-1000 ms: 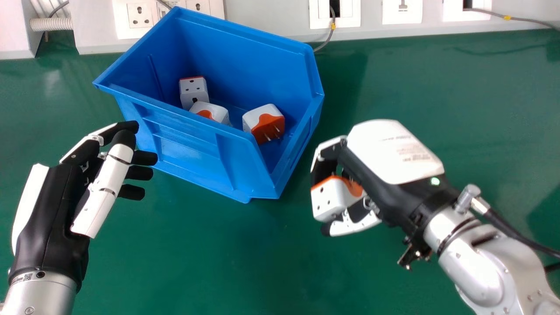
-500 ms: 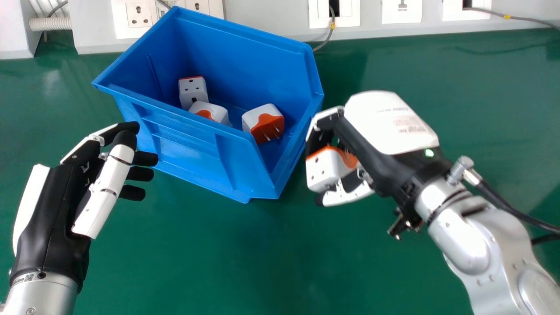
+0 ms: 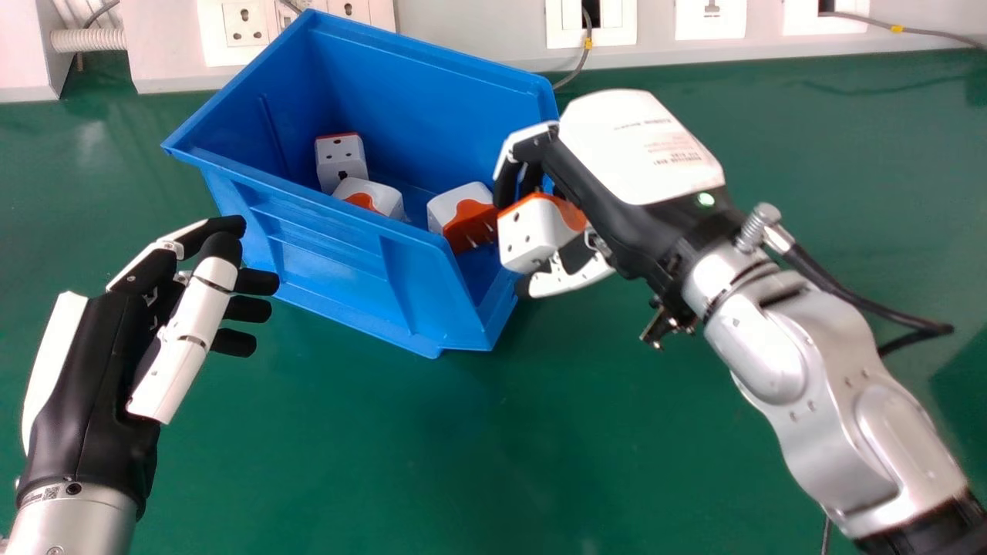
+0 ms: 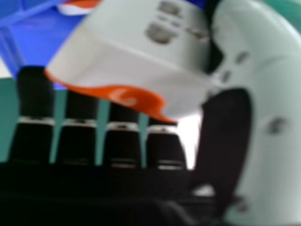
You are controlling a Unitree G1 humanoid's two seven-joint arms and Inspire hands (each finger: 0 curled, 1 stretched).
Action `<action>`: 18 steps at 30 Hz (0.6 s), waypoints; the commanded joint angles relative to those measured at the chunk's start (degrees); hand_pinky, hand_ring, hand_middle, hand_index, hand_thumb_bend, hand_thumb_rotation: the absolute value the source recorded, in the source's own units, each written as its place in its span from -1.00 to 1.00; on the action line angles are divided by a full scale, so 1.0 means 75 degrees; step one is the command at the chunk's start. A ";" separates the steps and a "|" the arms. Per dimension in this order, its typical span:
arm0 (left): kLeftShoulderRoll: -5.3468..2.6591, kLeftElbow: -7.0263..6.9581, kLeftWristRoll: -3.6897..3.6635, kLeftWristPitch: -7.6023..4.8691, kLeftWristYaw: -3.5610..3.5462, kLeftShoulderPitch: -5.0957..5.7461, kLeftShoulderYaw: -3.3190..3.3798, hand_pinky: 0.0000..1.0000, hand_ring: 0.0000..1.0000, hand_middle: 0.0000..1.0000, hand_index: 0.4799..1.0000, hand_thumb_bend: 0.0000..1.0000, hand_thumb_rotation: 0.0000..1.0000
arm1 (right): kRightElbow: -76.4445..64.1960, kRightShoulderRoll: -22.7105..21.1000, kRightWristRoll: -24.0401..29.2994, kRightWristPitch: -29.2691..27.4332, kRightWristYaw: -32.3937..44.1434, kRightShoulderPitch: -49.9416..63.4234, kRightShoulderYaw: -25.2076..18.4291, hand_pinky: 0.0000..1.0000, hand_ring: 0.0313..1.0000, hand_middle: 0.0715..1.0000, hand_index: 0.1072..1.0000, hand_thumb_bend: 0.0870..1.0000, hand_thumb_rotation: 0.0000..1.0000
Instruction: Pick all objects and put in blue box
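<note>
Behind a green tabletop [image 3: 493, 462], a pale panel [image 3: 478, 31] with sockets was seen. At left, the left hand [image 3: 92, 370] was held empty, its fingers relaxed and slightly bent, near the blue box [image 3: 331, 262], which was set at an angle. Inside were contained, left to right, an upright adapter [image 3: 341, 160], a second adapter [image 3: 374, 194] and a third adapter [image 3: 463, 202] with pins exposed. Over the box's right end, a white-and-orange plug [image 3: 530, 235] was gripped between the right hand's [image 3: 617, 177] thumb and curled fingers.
</note>
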 commanded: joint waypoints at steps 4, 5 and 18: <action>-0.0004 -0.0184 0.0078 -0.0160 0.0092 0.0048 -0.0041 0.10 0.25 0.30 0.19 -0.10 0.61 | 0.0305 0.0099 0.0062 -0.0286 -0.0386 -0.0677 0.0020 -0.36 -0.19 -0.02 -0.03 -0.12 -1.00; -0.0005 -0.0196 0.0083 -0.0156 0.0097 0.0054 -0.0048 0.10 0.25 0.30 0.19 -0.10 0.61 | 0.0389 0.0103 0.0072 -0.0333 -0.0416 -0.0738 0.0025 -0.36 -0.19 -0.02 -0.03 -0.12 -1.00; 0.0017 -0.0224 0.0076 -0.0136 0.0136 0.0111 -0.0069 0.09 0.25 0.29 0.17 -0.10 0.61 | 0.2189 0.0333 -0.0004 -0.0791 -0.0950 -0.2020 0.0370 -0.35 -0.17 0.00 -0.07 -0.12 -1.00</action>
